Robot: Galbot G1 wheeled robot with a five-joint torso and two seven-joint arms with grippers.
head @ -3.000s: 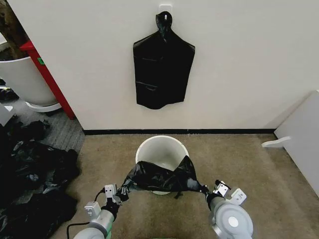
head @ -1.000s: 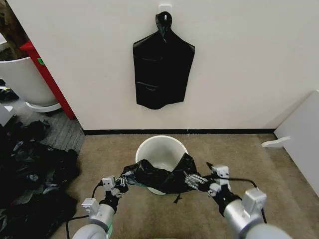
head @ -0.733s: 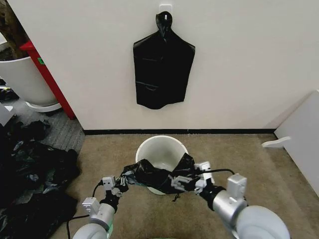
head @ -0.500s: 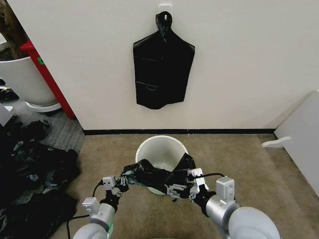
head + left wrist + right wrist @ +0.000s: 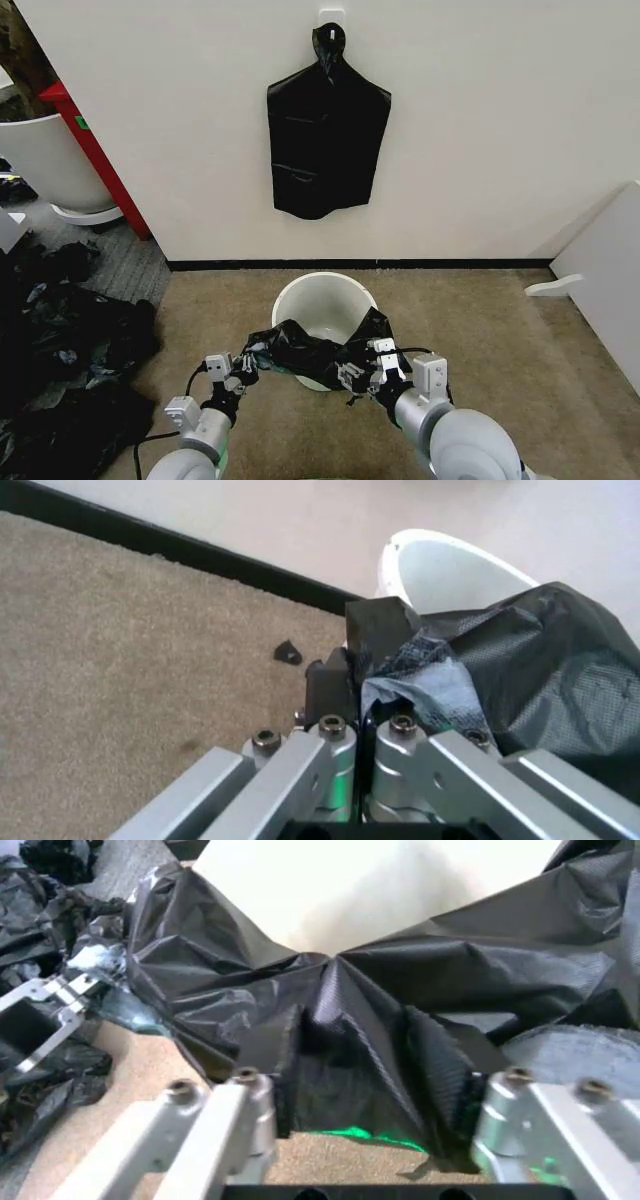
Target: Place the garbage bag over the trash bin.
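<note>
Garbage bag (image 5: pixel 318 352) draped in loose black folds over the near side of the trash bin (image 5: pixel 325 305), on the tan carpet (image 5: pixel 480 330) close to the wall's black baseboard (image 5: pixel 450 264). Far half of the bin's rim bare and off-white, the bag covering the 6 o'clock side and rising a little toward 3 o'clock. Left claw (image 5: pixel 243 369) at about 8 o'clock from the bin, fingers pressed together and pinching a crumpled corner of the bag; in the left wrist view (image 5: pixel 362 720) grey-black film bunched right between the closed fingers, with the bin's white rim (image 5: pixel 440 566) just beyond. Right claw (image 5: pixel 368 370) at about 5 o'clock from the bin, partly open around a ridge of the bag's film; in the right wrist view (image 5: pixel 375 1087) a fold standing between the two parted fingers, neither visibly closed on it. Flat black bag bundle (image 5: pixel 327 130) hanging on the wall at 12 o'clock. Heap of black bags (image 5: pixel 60 350) on the floor at 9 o'clock, well apart from the bin.
</note>
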